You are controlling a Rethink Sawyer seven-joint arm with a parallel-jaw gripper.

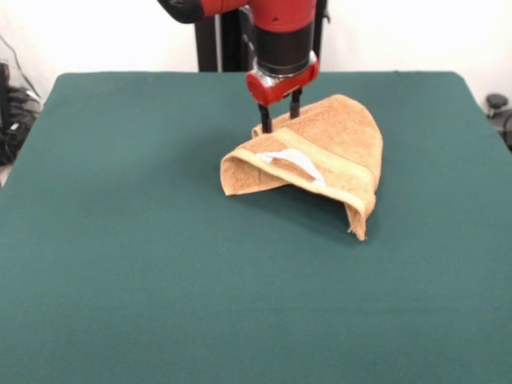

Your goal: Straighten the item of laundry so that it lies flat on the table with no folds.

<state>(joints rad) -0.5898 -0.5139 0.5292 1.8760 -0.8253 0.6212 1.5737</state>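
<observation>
1. The item of laundry (320, 156) lies on the table (120, 240) a little toward the far edge and slightly toward the picture's right edge, well clear of all four corners. Green felt surrounds it on every side.
2. It is not flat: the cloth is doubled over itself into a rounded, hood-like mound. The woven band runs along the near fold, the white label (294, 162) shows just above that fold, and one corner hangs down toward the near right corner of the table.
3. Judging from this heap, the towel rests as a bundle because at least one layer is folded under another; straightening will call for lifting an edge and drawing it outward.
4. The gripper (279, 118) comes down from the far edge, its red wrist held vertical, directly above the towel's far left part.
5. Its two dark fingers (264, 118) stand wide apart, tips at the cloth where a small ridge rises by them. They do not pinch that ridge yet.
6. The pose suits a pinch on the upper layer, so a grasp seems to be the step in hand.
</observation>
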